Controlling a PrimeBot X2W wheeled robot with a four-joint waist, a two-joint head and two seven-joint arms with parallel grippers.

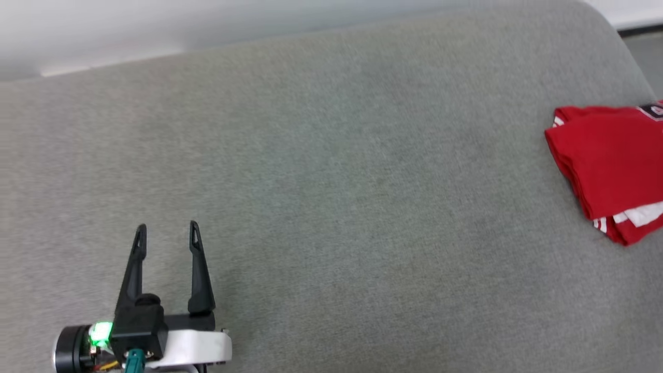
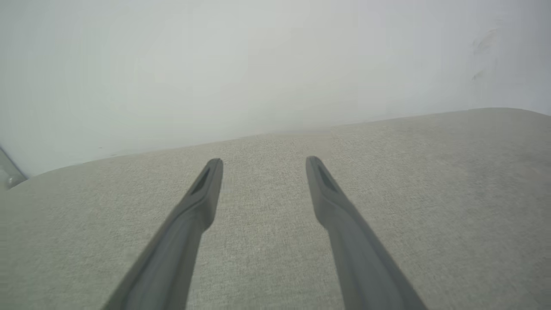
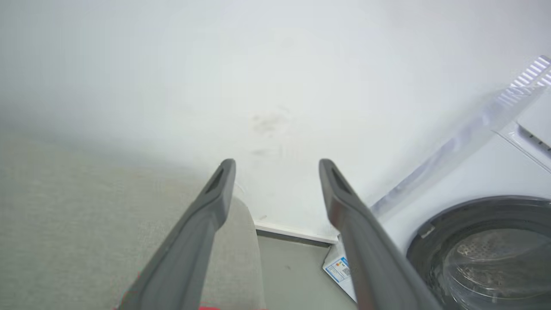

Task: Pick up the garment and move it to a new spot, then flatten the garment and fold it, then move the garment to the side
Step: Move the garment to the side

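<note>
The garment, red with white trim, lies folded at the right edge of the grey cushioned surface in the head view; part of it runs off the frame. A thin sliver of red garment shows at the bottom edge of the right wrist view. My left gripper stands open at the lower left, far from the garment, with nothing between its fingers. The left gripper hovers open over bare cushion in its own view. My right gripper is open and empty, pointing past the cushion's end toward the wall.
A white wall runs behind the cushion. Beyond the cushion's right end are a strip of floor and a white washing machine with a round glass door. A labelled paper lies by its base.
</note>
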